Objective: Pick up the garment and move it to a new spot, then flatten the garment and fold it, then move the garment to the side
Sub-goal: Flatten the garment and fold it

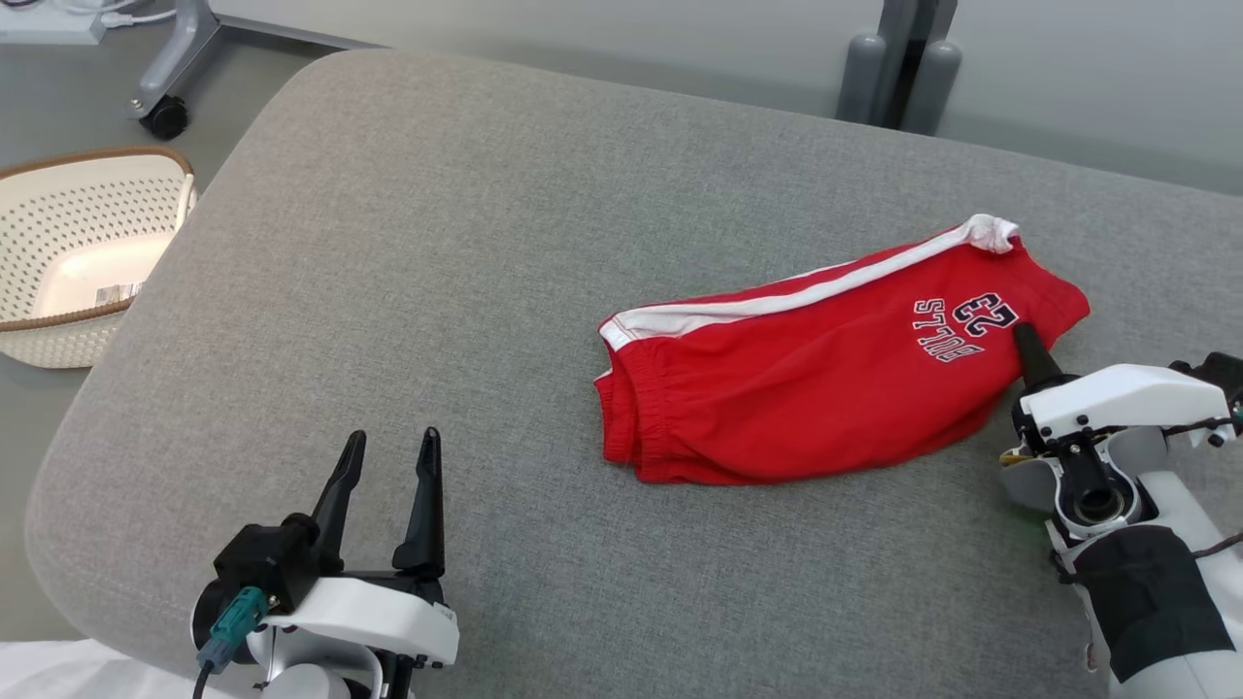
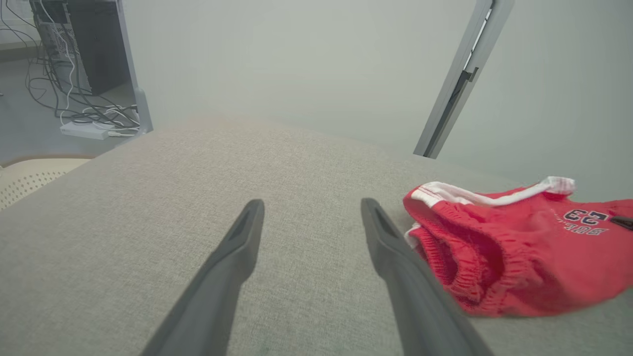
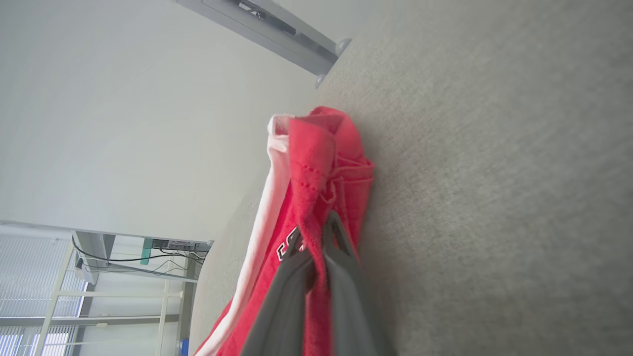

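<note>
garment lies right of centre on the grey cushion; my right gripper, at the right edge, is clamped on its right end; my left gripper sits lower left, jaws apart.

"BULLS" and "23" in dark, white-edged print, upside down on the red shorts

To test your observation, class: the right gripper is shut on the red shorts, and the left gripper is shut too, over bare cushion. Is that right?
No: the left gripper is open over the cushion, as the left wrist view shows. The right gripper is shut on the red shorts.
</note>
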{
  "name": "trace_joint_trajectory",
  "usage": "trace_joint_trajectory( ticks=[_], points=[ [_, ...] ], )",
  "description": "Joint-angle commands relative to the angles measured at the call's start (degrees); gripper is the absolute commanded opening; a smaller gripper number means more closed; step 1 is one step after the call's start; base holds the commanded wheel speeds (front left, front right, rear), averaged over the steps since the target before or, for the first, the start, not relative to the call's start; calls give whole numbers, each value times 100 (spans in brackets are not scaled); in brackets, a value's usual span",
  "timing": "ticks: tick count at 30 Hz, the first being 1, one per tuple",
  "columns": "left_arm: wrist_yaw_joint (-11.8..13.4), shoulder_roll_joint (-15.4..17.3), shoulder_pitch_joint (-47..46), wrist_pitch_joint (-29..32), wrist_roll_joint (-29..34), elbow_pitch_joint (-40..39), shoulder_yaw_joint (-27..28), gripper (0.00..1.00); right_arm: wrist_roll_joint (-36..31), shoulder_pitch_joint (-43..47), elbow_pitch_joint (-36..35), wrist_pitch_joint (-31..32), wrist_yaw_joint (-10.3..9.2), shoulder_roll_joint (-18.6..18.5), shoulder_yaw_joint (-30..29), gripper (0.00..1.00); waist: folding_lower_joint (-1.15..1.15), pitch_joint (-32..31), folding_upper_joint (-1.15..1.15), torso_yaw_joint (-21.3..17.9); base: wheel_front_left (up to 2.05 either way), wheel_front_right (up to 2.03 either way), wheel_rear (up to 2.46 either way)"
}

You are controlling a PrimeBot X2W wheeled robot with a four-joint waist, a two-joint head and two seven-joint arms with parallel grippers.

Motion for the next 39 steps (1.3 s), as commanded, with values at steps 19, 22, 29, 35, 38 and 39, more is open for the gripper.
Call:
trace_joint_trajectory(
  ticks=[19,22,29,35,38,39],
  points=[
    [-106,23,396,-16,128,161,142,100,248,1251,-198,-913,0,-138,293,0,0,-905,0,-865,0,0,0],
    [-116,22,477,-16,108,167,152,100,278,1417,-89,-1033,0,-208,270,0,0,-1026,0,-931,0,0,0],
    [-115,22,607,-16,65,169,116,100,242,1695,37,-1205,0,-287,256,0,0,-1205,0,-1014,0,0,0],
    [-107,23,592,-16,48,154,94,100,86,1682,-100,-1299,0,-285,356,0,0,-1246,0,-1071,0,0,0],
    [-109,21,571,-16,39,148,120,100,-15,1636,-373,-1313,0,-230,507,0,0,-1258,0,-1093,0,0,0],
    [-111,22,567,-16,39,151,128,100,-37,1639,-488,-1323,0,-211,535,0,0,-1264,0,-1095,0,0,0]
  ],
)
